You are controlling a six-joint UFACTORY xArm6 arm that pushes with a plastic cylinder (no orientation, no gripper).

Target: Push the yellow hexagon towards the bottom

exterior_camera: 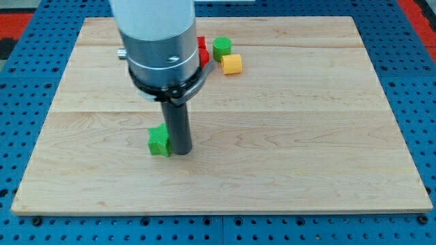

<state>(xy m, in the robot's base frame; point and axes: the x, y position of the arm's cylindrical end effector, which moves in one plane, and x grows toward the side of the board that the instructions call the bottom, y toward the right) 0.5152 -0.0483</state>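
The arm's dark rod has no jaws and holds nothing; my tip rests on the pale wooden board, touching the right side of a green block of unclear shape. Well apart, near the view's top, the small yellow hexagon block sits just below a green round block, beside a partly hidden red block. It looks light, rigid and easily slid; contact should be on its top-facing side.

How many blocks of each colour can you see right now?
Green: 2, one block touching my tip on its left, one cylinder at the top.
Yellow: 1, the hexagon.
Red: 2, partly hidden by the arm.
Total: 5
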